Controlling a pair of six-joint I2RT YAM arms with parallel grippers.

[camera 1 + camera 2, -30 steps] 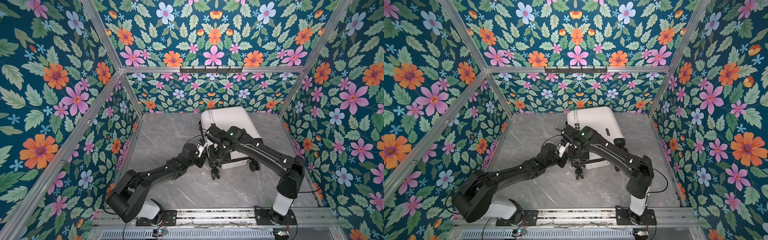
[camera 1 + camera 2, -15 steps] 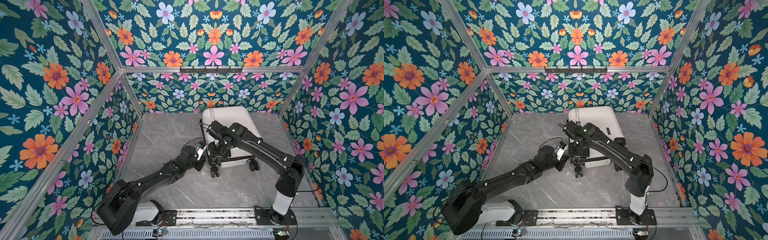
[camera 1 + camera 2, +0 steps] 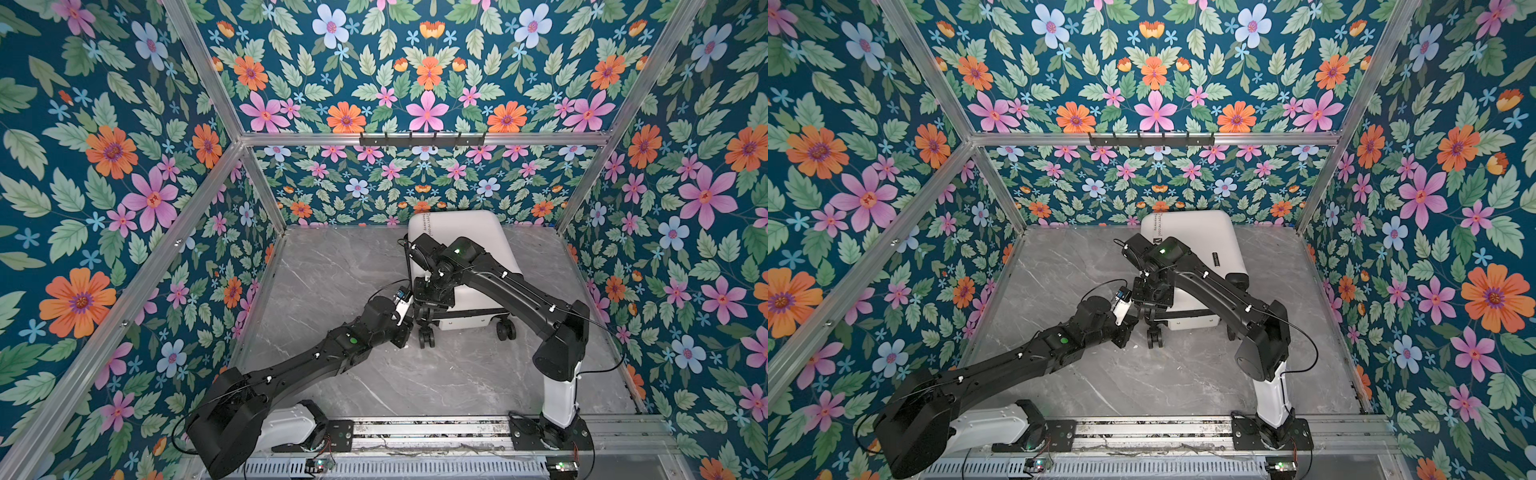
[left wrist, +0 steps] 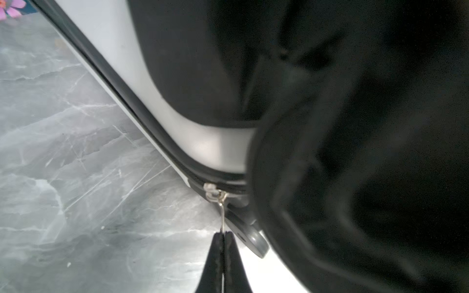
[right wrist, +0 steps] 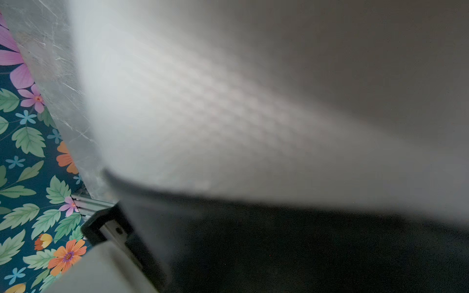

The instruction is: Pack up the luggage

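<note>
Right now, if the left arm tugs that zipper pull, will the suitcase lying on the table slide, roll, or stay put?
Probably slides rather than rolls: the luggage lies flat on its shell, wheels sticking out sideways, on a smooth table. The thin metal zipper pull pinched by the left gripper looks slippery and may slip free.

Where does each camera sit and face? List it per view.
Top view: high above the front, looking down at luggage; both arms show.
Top view: beside it, same luggage, same arms.
Left wrist: low by the tabletop, facing the zipper pull, pinched in the left gripper.
Right wrist: against the white shell, blurred; no gripper visible.
Shared: all show the luggage.
</note>
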